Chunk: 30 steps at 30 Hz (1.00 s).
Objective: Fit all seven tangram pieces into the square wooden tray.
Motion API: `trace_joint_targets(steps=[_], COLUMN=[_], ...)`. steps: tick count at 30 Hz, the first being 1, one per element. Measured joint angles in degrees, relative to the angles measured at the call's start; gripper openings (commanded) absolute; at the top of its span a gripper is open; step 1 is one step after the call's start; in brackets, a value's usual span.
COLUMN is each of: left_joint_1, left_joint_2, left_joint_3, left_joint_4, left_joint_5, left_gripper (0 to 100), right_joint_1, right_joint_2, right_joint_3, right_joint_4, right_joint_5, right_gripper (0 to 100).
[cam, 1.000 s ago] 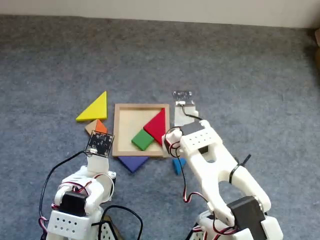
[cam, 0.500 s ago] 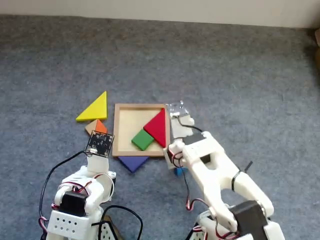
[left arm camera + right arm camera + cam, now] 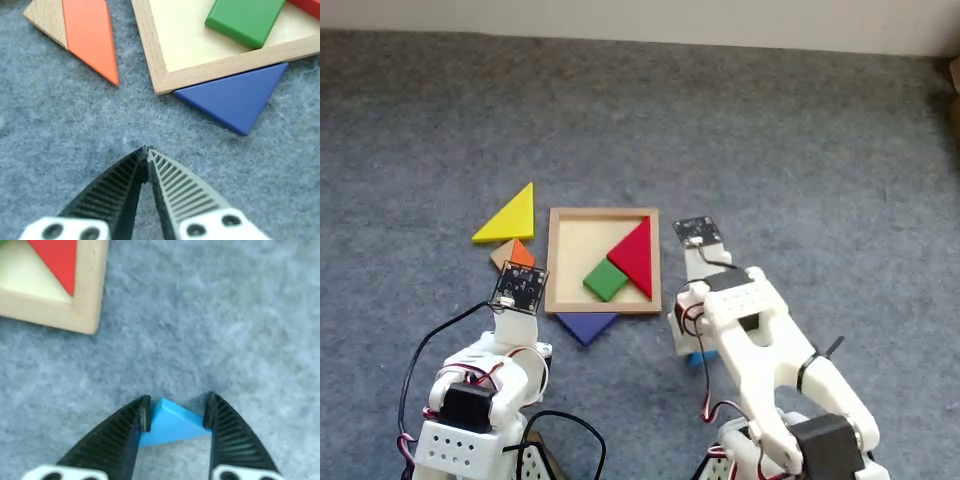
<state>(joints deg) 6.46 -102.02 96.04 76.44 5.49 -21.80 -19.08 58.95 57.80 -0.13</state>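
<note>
The square wooden tray point(image 3: 555, 262) holds a red triangle point(image 3: 636, 255) and a green square point(image 3: 605, 280). A dark blue triangle point(image 3: 586, 324) lies against its near edge. To the tray's left lie a yellow triangle point(image 3: 510, 217), an orange parallelogram point(image 3: 520, 252) and a plain wooden piece point(image 3: 501, 256). Near the tray's near right corner, my right gripper point(image 3: 176, 407) has a finger against each side of a light blue triangle point(image 3: 172, 426), low over the carpet. My left gripper point(image 3: 147, 152) is shut and empty, just short of the dark blue triangle point(image 3: 235, 97).
Grey carpet covers the whole surface, with wide free room beyond and right of the tray. A pale wall strip runs along the far edge. The right arm point(image 3: 750, 330) hides most of the light blue triangle point(image 3: 702, 357) from above.
The right arm pulled back from the tray's right edge toward its base, coming down around the light blue triangle, which now sits a little nearer and more to the right. The left arm kept still.
</note>
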Motion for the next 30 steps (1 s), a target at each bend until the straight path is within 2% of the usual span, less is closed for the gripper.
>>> trace_joint_targets(steps=[7,16,22,26,30], left_joint_1=[0.0,0.0,0.0,0.0,0.0], left_joint_2=[0.0,0.0,0.0,0.0,0.0], left_joint_3=[0.0,0.0,0.0,0.0,0.0], left_joint_4=[0.0,0.0,0.0,0.0,0.0], left_joint_5=[0.0,0.0,0.0,0.0,0.0], left_gripper=[1,1,1,1,1], right_joint_1=[0.4,0.8,0.8,0.7,0.7], right_joint_2=[-18.1,-40.2,-39.9,-34.6,-25.5], right_joint_3=[2.0,10.9,15.3,15.3,14.2], right_joint_4=[1.7,10.0,10.6,10.6,10.6], right_joint_5=[1.3,25.2,34.1,35.5,35.6], right_gripper=[18.0,18.4,21.4,31.7,32.8])
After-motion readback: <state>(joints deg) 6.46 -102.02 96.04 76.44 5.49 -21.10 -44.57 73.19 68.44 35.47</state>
